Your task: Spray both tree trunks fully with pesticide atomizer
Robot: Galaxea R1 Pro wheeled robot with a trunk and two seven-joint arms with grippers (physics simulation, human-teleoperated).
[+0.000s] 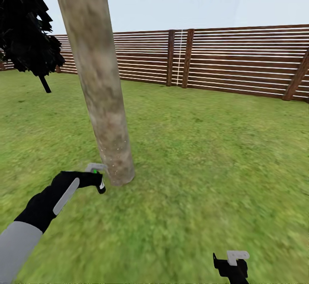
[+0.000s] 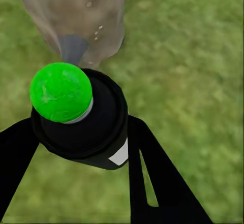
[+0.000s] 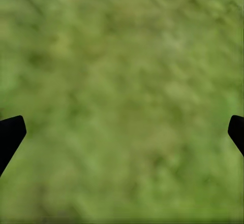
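The dark, round atomizer (image 2: 81,127) with its glossy green cap is clamped by the left gripper (image 1: 95,176) beside the mottled, smooth trunk (image 1: 96,78); right fingers (image 3: 10,135) are spread wide over blurred grass (image 3: 122,82).

My left arm (image 1: 40,209) shows a pale grey upper sleeve, black forearm with a grey stripe, and black jaws, while the right gripper (image 1: 234,264) is black with a light grey bracket.

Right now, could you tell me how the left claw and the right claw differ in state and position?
The left claw is shut on the pesticide atomizer, while the right claw is open and holds nothing. The left claw is stretched forward to the base of the tree trunk; the right claw hangs over bare grass. Both have black fingers.
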